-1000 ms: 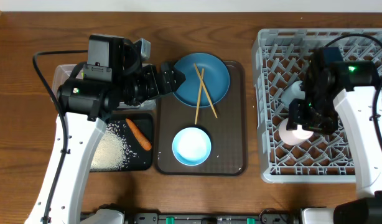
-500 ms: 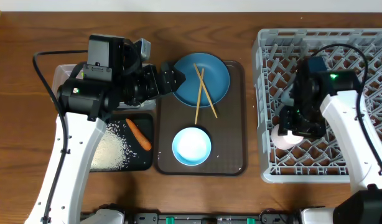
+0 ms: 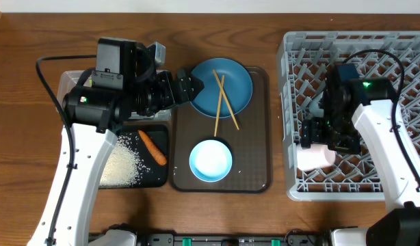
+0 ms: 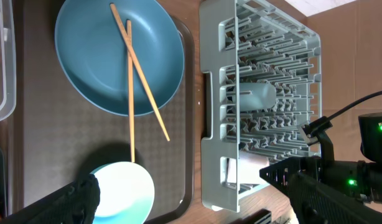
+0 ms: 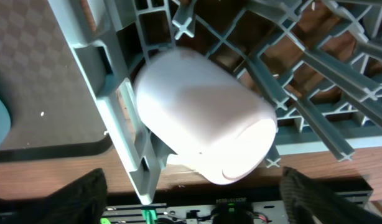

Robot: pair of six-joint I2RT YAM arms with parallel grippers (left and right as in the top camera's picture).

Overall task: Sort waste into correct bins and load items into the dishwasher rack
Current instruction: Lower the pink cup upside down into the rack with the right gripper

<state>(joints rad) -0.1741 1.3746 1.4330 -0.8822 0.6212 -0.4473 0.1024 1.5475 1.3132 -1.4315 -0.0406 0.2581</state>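
The pink cup [image 5: 203,130] lies on its side in the front left corner of the dishwasher rack [image 3: 401,55]. My right gripper [image 5: 194,198] straddles it, open, with both fingers standing clear of its sides. From above, the right gripper [image 3: 317,139] hangs just over the pink cup [image 3: 314,158]. My left gripper [image 3: 186,87] is open and empty at the left rim of the blue plate [image 3: 227,75], which carries the chopsticks [image 3: 219,102]. The light-blue cup [image 3: 211,160] stands on the tray in front of the plate. In the black tray [image 3: 155,179] lie rice [image 3: 121,164] and a carrot [image 3: 152,147].
The plate and the light-blue cup sit on a dark-brown serving tray [image 3: 254,143]. A clear tub [image 3: 66,83] is mostly hidden under my left arm. A blue-grey cup lies among the rack's pegs, beside the right arm. The rack's tall left wall [image 4: 211,106] faces the serving tray.
My right gripper carried the pink cup towards the rack's front left corner and opened. The cup now rests there on its side. The left arm has not moved.
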